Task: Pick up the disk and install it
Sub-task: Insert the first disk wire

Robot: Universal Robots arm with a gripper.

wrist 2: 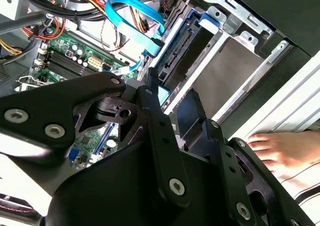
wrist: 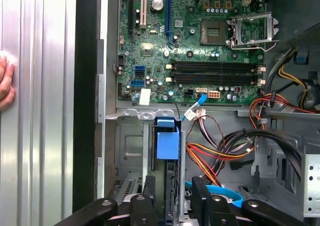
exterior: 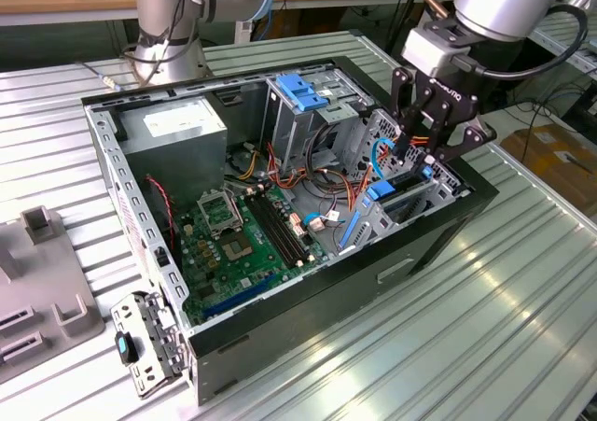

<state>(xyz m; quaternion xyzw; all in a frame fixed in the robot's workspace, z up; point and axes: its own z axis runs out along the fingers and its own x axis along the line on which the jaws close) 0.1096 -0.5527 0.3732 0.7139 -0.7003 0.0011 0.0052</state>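
Looks well along; finds the disk (wrist: 167,143) already standing on edge inside the drive bay (exterior: 437,195) at the exterior view's right end of the computer case (exterior: 280,332), blue carrier end turned up towards the wrist; shows the gripper (wrist: 172,185) low over that bay, jaws spread, one on each side of the disk's edge, a gap visible on one side, so clamping nothing; cannot tell whether the disk sits fully home; judges only final seating left.
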